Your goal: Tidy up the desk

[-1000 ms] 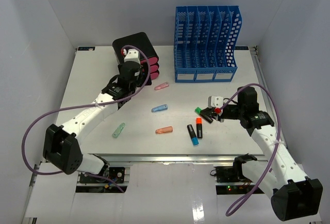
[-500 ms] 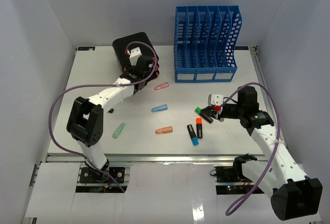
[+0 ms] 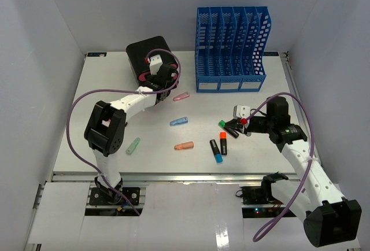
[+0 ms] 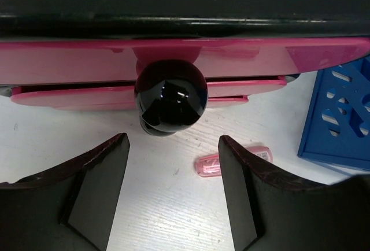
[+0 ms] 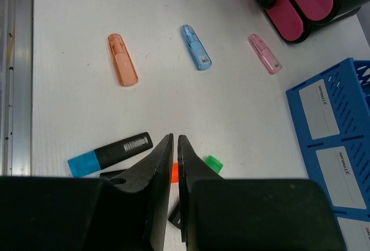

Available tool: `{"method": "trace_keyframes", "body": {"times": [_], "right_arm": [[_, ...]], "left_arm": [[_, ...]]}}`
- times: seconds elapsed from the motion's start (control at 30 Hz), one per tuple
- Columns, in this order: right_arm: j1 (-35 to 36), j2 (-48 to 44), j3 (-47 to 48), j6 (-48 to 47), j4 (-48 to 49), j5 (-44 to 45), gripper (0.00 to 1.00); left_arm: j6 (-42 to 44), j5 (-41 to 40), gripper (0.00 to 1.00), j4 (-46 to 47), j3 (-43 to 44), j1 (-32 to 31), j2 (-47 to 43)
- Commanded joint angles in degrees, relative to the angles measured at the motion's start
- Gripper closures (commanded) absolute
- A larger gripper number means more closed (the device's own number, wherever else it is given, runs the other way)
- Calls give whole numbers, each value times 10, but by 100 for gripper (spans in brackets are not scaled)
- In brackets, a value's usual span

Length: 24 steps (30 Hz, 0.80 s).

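Across the enclosure floor, under both arms, your white desk point(image 3: 162, 158) fills the scene. At its far left, your left gripper point(image 4: 172, 140) gapes wide and empty, just short of the black knob point(image 4: 170, 95) on a pink drawer point(image 4: 69, 60). Near right, your right gripper point(image 5: 174, 138) hovers beside a green-capped highlighter point(image 5: 110, 152), jaws closed to a slit, nothing visible between them.

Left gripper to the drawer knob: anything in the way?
Nothing visible. The open left gripper faces the black knob directly; the small pink stick lies on the desk off to the side.
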Motion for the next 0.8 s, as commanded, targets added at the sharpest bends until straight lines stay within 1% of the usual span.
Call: {"method": "trace_keyframes", "body": {"times": [0.0,0.13,0.3,0.5,0.77], "right_arm": [[-3,-1,7,2,15,-9,86],[-3,-1,7,1,15,-9,86],[-3,0,6,0,15,-8,87],[-3,0,6,0,15,-8,87],[-3,-1,6,-2,15,-8,87]], "left_arm": [[24,-42,29,55,-9,0,-4],[45,-61,34,89,-15,0,4],[61,-65,40,113,-18,0,11],[69,-65,40,114,-21,0,20],[65,-63,35,116,-38,0,22]]}}
